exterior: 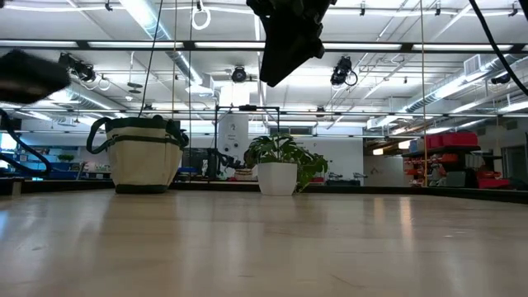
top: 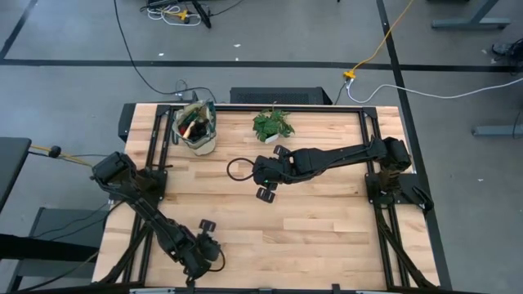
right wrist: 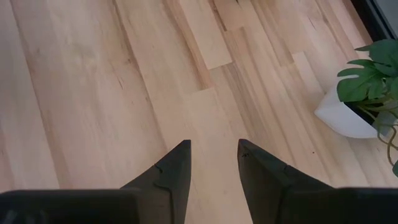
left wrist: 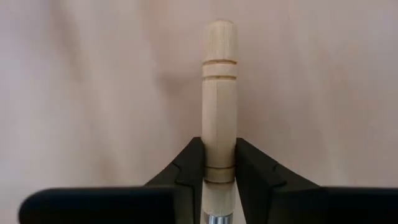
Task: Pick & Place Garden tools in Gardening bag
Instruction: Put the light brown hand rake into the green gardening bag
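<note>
My left gripper [top: 203, 245] is near the table's front left and is shut on a small tool with a wooden handle [left wrist: 219, 93]. The handle is pale and round, with turned grooves. The beige gardening bag [top: 196, 128] stands at the far left and holds several tools; it also shows in the low view [exterior: 142, 157]. My right gripper [top: 268, 173] hangs over the table's middle, open and empty, with bare wood below its fingers [right wrist: 214, 155]. It is high above the table in the low view [exterior: 289, 37]. My left gripper pinches the wooden handle between its two fingers [left wrist: 186, 168], at the end next to the metal collar [left wrist: 215, 218]. The handle runs along the fingers, and its rounded free end [left wrist: 220, 31] sticks out past the fingertips. The tool's working end is hidden behind the gripper.
A leafy plant in a white pot [top: 274, 124] stands at the far middle, right of the bag; it also shows in the right wrist view [right wrist: 364, 99]. Bare wooden tabletop [top: 327, 229] spreads between the arms. Black frame rails [top: 286, 106] run along the table's edges.
</note>
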